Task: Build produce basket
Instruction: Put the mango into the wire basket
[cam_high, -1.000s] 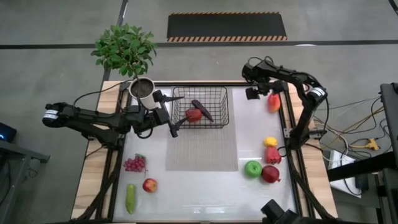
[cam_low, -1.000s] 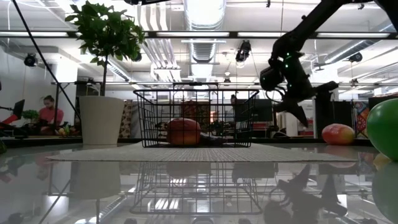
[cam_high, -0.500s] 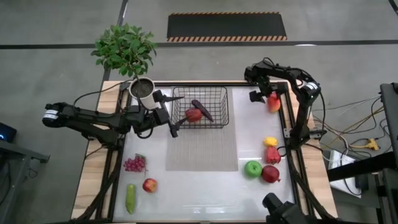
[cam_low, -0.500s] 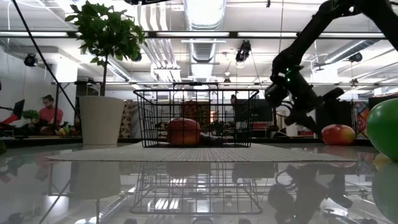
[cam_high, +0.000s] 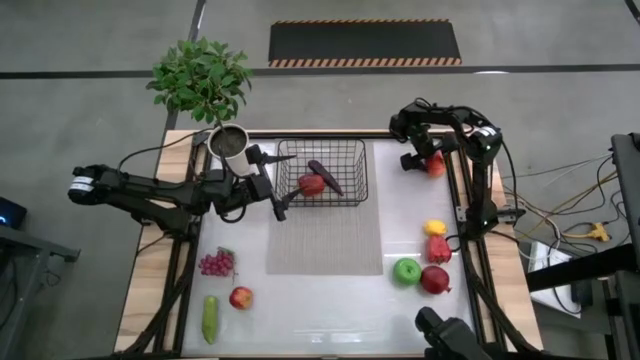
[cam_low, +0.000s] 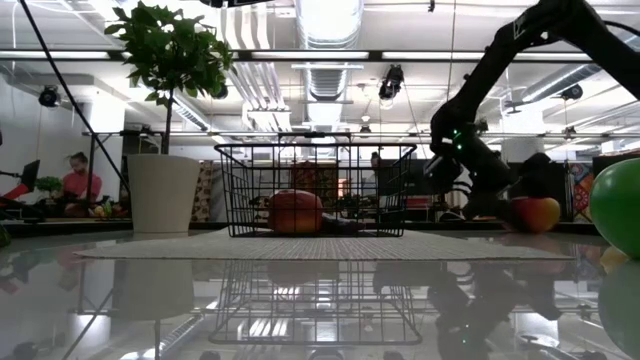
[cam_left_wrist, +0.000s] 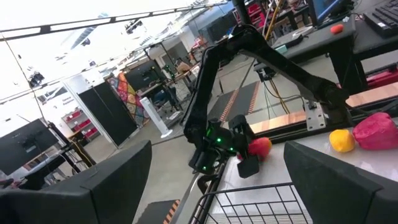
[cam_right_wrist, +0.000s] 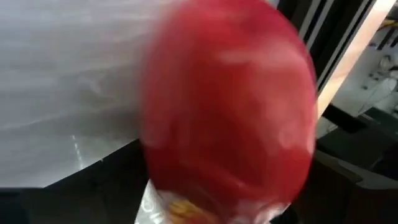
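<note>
Grapes (cam_high: 217, 263), cucumber (cam_high: 210, 318) and an apple (cam_high: 241, 297) wait at our left; our left hand (cam_high: 278, 183) hangs released beside the basket (cam_high: 322, 172), holding nothing. Our right hand (cam_high: 428, 160) straddles the mango (cam_high: 436, 164), grip unclear; four pieces remain.

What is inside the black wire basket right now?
Inside the basket lie a red fruit and a dark purple eggplant, which rests against it. In the low view the fruit hides most of the eggplant; nothing else shows through the mesh.

Overhead looks down; low level; both share basket (cam_high: 322, 172).
</note>
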